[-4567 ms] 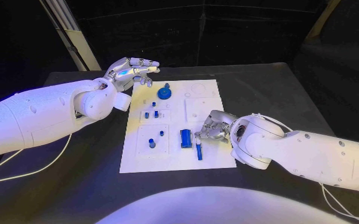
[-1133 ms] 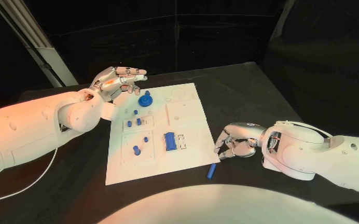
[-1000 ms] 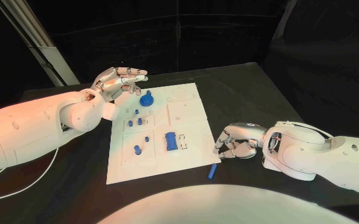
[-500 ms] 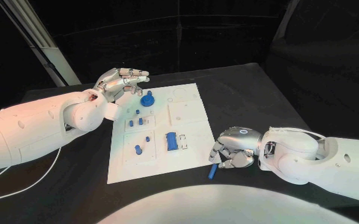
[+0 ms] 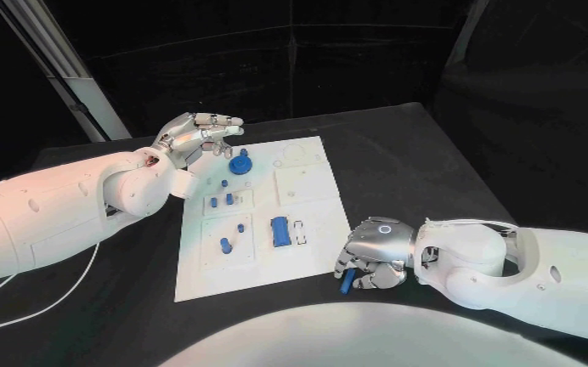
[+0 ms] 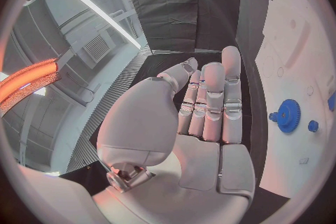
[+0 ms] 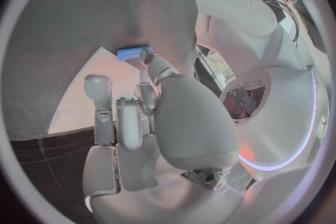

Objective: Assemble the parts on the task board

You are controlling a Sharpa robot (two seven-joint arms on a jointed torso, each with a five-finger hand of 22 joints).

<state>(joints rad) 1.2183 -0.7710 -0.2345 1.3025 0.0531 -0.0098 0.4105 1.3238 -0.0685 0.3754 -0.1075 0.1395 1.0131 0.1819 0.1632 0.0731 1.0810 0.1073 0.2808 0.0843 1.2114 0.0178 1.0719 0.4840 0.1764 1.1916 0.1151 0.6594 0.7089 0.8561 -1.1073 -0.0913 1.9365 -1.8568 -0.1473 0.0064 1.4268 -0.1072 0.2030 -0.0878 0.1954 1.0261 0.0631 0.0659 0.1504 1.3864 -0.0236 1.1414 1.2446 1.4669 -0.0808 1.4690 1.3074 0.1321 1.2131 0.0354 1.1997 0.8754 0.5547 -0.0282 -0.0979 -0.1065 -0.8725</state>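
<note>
The white task board (image 5: 316, 182) lies mid-table. On it are a blue gear (image 5: 240, 164), a blue block (image 5: 280, 231) and several small blue pegs (image 5: 224, 245). A blue rod (image 5: 347, 281) lies on the black table just off the board's near right corner. My right hand (image 5: 374, 256) hangs over the rod with its fingers curled downward. In the right wrist view one fingertip (image 7: 148, 58) touches the rod (image 7: 133, 53), and the other fingers stand apart from it. My left hand (image 5: 196, 136) hovers with its fingers apart at the board's far left corner, holding nothing. The gear (image 6: 288, 116) lies just to its right and a little nearer.
Black table (image 5: 404, 155) surrounds the board, with free room to its right and far side. A pale post (image 5: 49, 61) rises behind the table's far left.
The rod, on the board beside the block 4.6 s ago, now lies on the table. Over the last second my right hand came from the board's right edge down onto it.
</note>
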